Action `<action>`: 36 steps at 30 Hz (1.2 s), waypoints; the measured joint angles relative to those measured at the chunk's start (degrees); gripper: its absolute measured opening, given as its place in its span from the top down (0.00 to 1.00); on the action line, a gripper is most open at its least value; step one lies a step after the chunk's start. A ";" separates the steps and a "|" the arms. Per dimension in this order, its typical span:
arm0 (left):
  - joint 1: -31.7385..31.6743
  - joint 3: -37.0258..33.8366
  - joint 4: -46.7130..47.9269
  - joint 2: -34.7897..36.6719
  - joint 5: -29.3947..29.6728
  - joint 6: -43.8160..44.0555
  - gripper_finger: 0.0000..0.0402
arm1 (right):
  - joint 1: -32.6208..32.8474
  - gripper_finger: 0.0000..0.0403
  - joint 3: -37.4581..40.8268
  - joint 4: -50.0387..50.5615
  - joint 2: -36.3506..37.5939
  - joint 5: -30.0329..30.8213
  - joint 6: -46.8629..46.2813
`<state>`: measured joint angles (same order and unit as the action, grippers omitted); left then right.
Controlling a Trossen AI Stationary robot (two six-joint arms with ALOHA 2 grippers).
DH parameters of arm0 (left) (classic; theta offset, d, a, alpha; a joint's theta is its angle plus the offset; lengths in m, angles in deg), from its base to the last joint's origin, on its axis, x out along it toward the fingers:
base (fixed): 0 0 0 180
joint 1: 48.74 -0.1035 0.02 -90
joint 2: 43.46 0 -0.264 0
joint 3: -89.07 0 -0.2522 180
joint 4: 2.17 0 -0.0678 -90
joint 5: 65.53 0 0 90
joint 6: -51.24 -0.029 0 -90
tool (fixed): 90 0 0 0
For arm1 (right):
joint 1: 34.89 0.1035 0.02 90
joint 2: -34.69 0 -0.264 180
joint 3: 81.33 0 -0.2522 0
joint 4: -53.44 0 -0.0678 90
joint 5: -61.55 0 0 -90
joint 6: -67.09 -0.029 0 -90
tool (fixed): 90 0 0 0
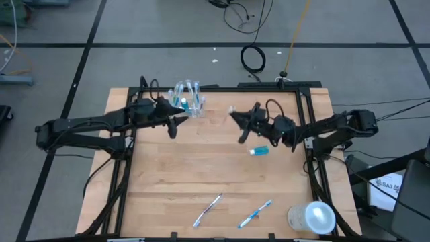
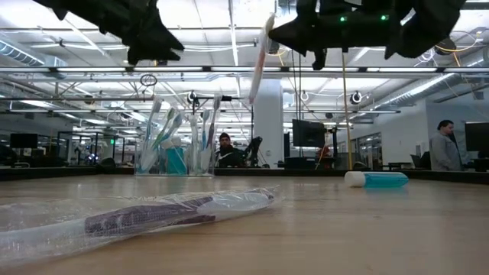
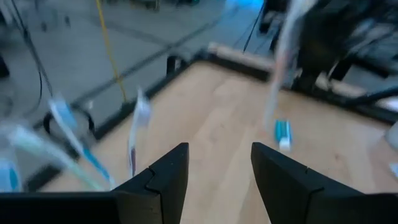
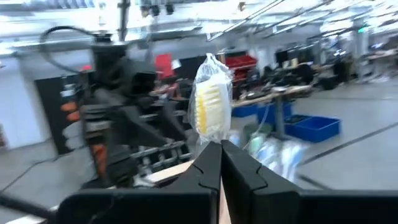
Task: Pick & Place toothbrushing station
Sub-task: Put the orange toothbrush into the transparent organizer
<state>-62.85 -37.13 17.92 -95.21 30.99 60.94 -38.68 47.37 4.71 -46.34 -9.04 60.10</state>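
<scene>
The table (image 1: 168, 175) carries the station's parts spread out. At its far left stands the cup (image 1: 190, 102), already bristling with brushes and a teal tube. The left gripper (image 1: 176, 125) hangs just near-left of the cup, jaws apart and empty.

The right gripper (image 1: 240, 123) hovers above the table's middle-far part, jaws clamped on a wrapped brush (image 2: 258, 61). In the low view that brush hangs nearly upright, bristle head uppermost. The cup lies to the left of it and slightly farther back, so the carry probably runs leftward, and the brush's long axis already suits dropping in from above.

A loose tube (image 1: 259, 150) lies just near of the right gripper. Two more wrapped brushes (image 1: 207, 210) (image 1: 255, 214) lie at the near edge.
</scene>
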 joint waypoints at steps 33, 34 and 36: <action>-0.48 0.04 -7.89 3.13 10.06 -15.02 0.55 | -14.22 1.00 -36.91 9.21 -36.48 -5.84 21.29; -0.50 0.03 -7.87 3.13 10.08 -14.98 0.55 | -14.34 1.00 -36.89 9.60 -36.80 -5.88 21.68; -0.50 0.02 -7.82 3.13 10.08 -14.98 0.55 | -14.63 1.00 -36.89 9.82 -37.09 -6.02 21.82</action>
<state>-63.35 -37.11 10.10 -92.08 41.07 45.96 -53.31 10.48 14.53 -83.44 -15.06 81.92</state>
